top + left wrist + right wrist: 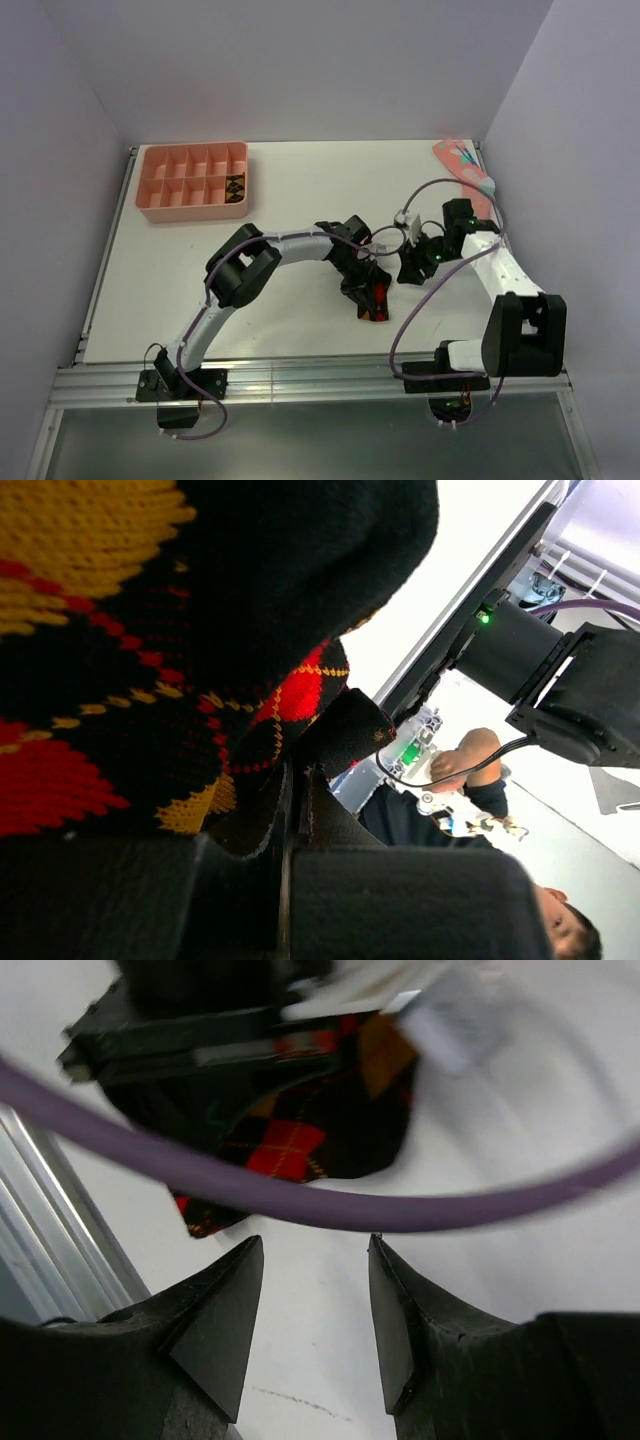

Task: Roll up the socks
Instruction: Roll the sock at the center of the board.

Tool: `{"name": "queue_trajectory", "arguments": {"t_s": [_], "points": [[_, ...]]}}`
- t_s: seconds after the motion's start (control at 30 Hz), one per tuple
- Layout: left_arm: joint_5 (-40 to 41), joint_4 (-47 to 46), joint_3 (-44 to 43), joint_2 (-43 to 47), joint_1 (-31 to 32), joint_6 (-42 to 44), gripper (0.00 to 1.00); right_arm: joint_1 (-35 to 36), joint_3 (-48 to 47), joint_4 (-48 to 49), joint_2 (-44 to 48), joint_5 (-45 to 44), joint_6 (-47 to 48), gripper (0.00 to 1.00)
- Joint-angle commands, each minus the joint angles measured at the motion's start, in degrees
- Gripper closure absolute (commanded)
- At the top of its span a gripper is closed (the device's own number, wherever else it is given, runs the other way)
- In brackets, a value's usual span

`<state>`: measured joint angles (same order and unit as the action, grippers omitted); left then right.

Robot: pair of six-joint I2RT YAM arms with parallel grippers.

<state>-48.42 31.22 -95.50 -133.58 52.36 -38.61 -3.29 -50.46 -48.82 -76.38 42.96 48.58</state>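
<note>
A dark argyle sock [373,303] with red and orange diamonds is bunched on the table just right of centre. My left gripper [364,287] is shut on it. In the left wrist view the sock [150,630] fills the upper left, and its fabric is pinched between the shut fingers of the left gripper [295,785]. My right gripper [411,268] hovers just right of the sock and stands open. In the right wrist view the right gripper [315,1260] holds nothing, and the sock [300,1135] lies a short way beyond its fingertips. A second dark argyle sock [236,186] with tan diamonds sits in the pink tray.
The pink compartment tray [160,205] stands at the back left. A pink sock [463,163] lies at the back right by the wall. A purple cable [350,1208] crosses between my right fingertips and the sock. The table's metal front rail [300,378] runs along the near edge.
</note>
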Motion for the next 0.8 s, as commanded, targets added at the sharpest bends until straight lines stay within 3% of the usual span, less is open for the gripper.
{"name": "queue_trajectory", "arguments": {"t_s": [0.0,0.3,0.77], "points": [[5.01,7.18,-1.52,-3.44,-0.06,2.66,1.0,6.42,4.83,-0.23,4.74,-1.91,7.67,0.47],[4.39,10.35,-3.9,-5.46,-0.94,2.66,0.99,16.89,10.55,1.18,10.98,-3.67,10.84,0.47],[4.13,11.84,-5.92,-7.05,-1.38,3.01,1.0,30.17,14.42,7.94,8.53,-10.61,5.92,0.5]]}}
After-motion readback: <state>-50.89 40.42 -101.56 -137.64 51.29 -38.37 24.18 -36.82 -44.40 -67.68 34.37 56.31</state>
